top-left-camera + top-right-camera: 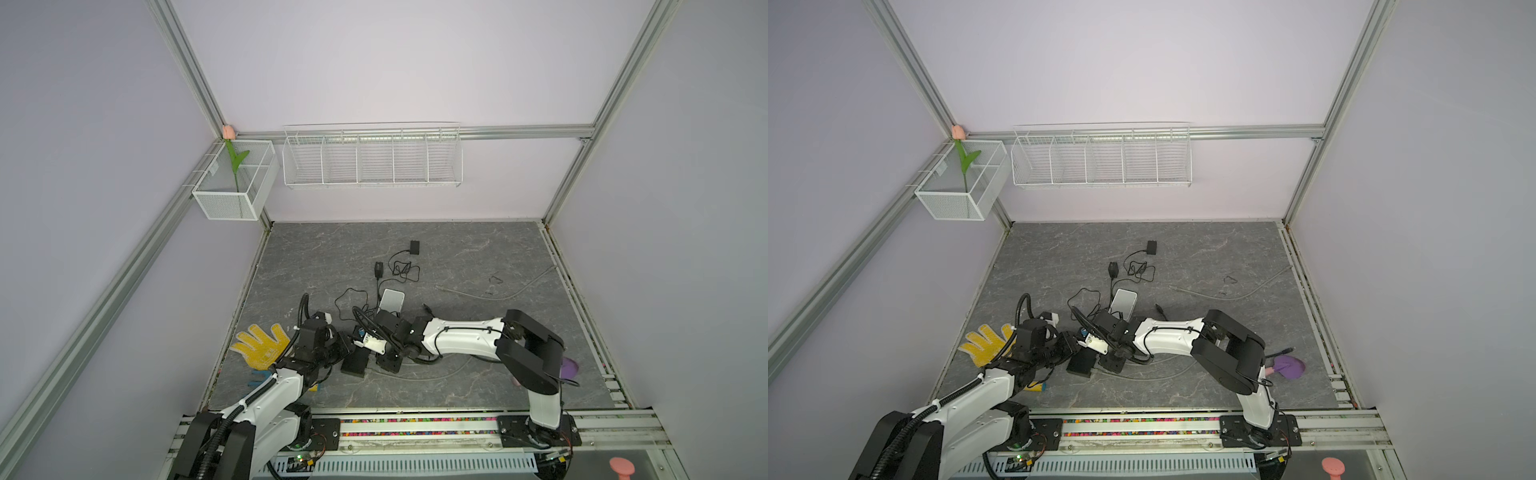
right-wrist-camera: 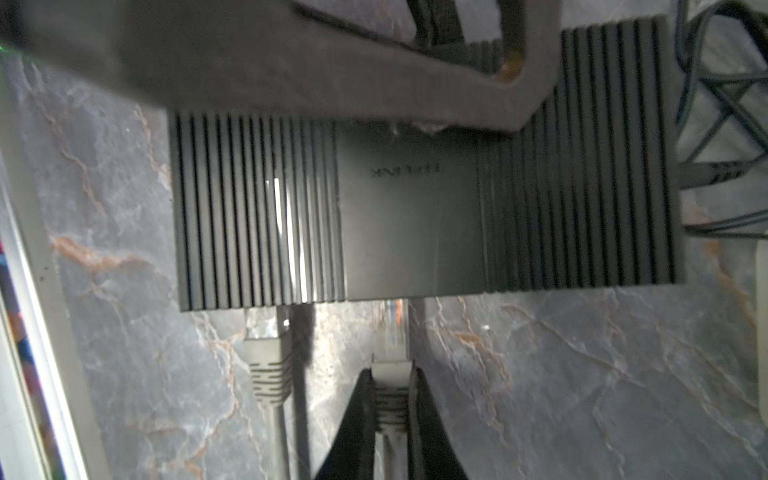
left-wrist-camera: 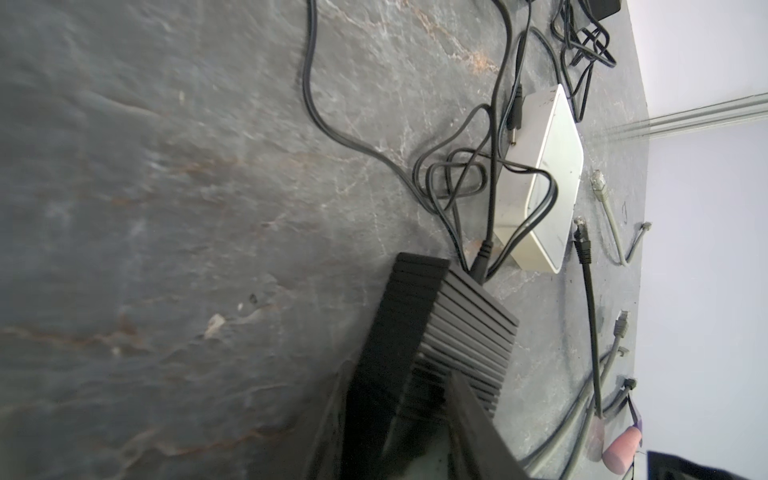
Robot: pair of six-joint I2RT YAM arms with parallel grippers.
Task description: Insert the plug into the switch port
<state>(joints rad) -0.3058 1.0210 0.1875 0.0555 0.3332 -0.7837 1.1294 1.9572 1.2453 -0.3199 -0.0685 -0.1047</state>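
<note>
The black ribbed switch (image 2: 415, 208) lies flat on the grey tabletop, near the front in both top views (image 1: 355, 362) (image 1: 1081, 365). My left gripper (image 3: 399, 399) is shut on one end of the switch (image 3: 457, 324), one finger on each side. My right gripper (image 2: 390, 374) is shut on the grey boot of the plug (image 2: 390, 345). The plug's clear tip meets the switch's port side; how far in it sits is hidden. A second grey plug (image 2: 266, 332) sits in a neighbouring port. A black power lead enters a short end of the switch.
A white box (image 1: 392, 300) and tangled black leads with two adapters (image 1: 414, 247) lie behind the switch. A yellow glove (image 1: 262, 345) is on the left, a purple object (image 1: 569, 368) on the right. Loose grey cables (image 1: 519, 291) and a black cable (image 3: 586, 257) lie around.
</note>
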